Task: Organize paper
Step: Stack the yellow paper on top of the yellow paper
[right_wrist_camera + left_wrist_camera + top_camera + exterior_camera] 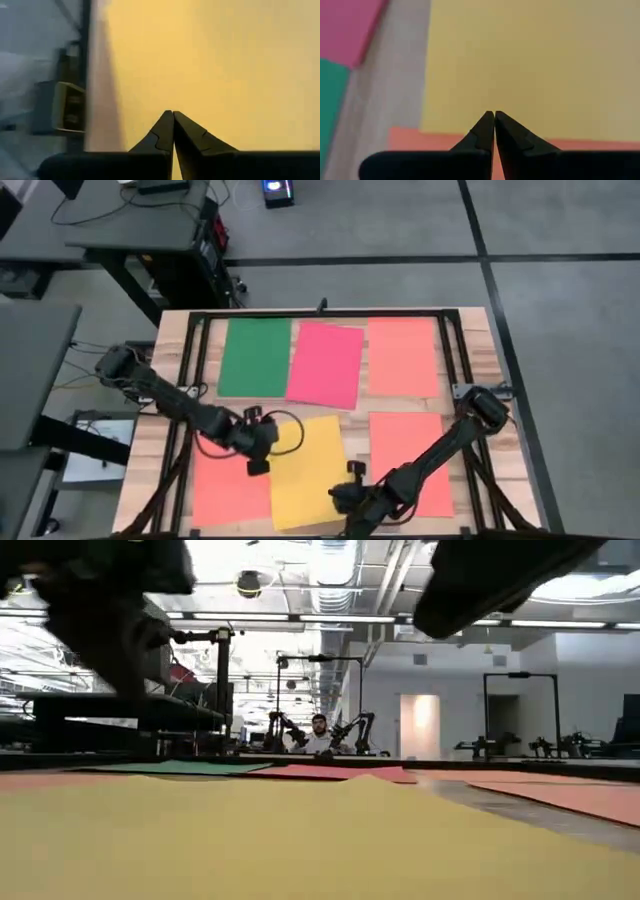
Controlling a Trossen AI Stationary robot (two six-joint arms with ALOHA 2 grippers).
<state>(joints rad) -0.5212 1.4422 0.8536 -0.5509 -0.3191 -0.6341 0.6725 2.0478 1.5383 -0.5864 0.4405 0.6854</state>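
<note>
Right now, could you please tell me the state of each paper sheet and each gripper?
Green paper sheet: flat, far row.
Pink-red paper sheet: flat, slightly skewed.
Far orange paper sheet: flat.
Right orange paper sheet: flat.
Left orange paper sheet: flat, partly under yellow.
Yellow paper sheet: skewed.
Left gripper: shut, above yellow's edge.
Right gripper: shut, over yellow.

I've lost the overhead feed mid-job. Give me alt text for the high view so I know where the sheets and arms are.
Six sheets lie on the wooden table: green paper, pink-red paper and an orange sheet across the far row; orange, yellow paper and orange across the near row. The left gripper and right gripper, both shut, flank the yellow paper.
</note>
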